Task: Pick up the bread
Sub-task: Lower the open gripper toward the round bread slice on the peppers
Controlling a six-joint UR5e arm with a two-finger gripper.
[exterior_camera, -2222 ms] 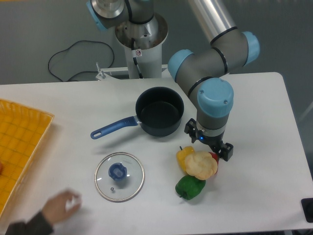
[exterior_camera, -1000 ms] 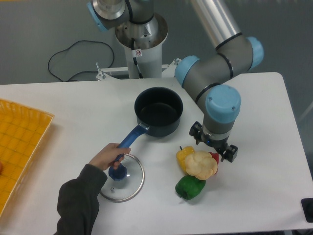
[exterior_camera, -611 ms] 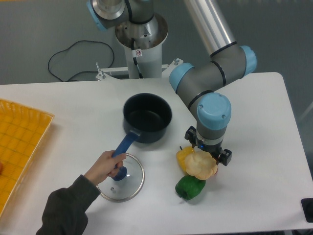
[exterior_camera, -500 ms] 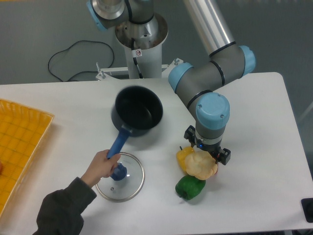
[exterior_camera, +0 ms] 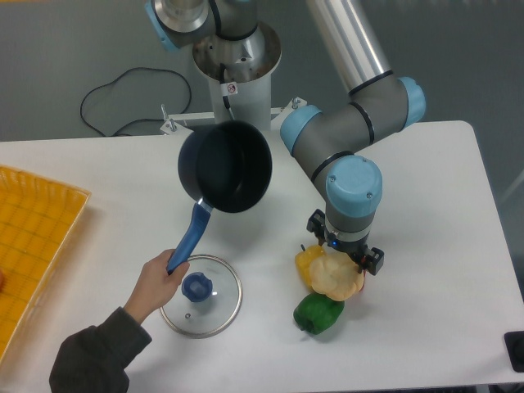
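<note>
The tool [exterior_camera: 342, 257] sits right of centre, hanging directly over the bread [exterior_camera: 335, 277]; its fingers are visible and open, so it is not gripping. The bread rests on a yellow pepper [exterior_camera: 308, 262] and a green pepper [exterior_camera: 318, 313]. A hand [exterior_camera: 157, 283] lifts the saucepan [exterior_camera: 225, 168] off the tabletop [exterior_camera: 426, 205], probably to clear room.

1. Setting: a robotics laboratory or test cell, not a home kitchen.
2. An industrial arm [exterior_camera: 344, 106] with grey links and light-blue joint caps rises from a metal pedestal [exterior_camera: 233, 61] at the far edge of a plain white desk [exterior_camera: 442, 188].
3. A black cable [exterior_camera: 123, 98] lies looped on the grey floor [exterior_camera: 49, 65] beyond the desk.
4. Kitchen props: a dark saucepan [exterior_camera: 225, 168], a glass lid [exterior_camera: 201, 295], a green pepper [exterior_camera: 318, 313]; a yellow tray [exterior_camera: 33, 237] at left.
</note>
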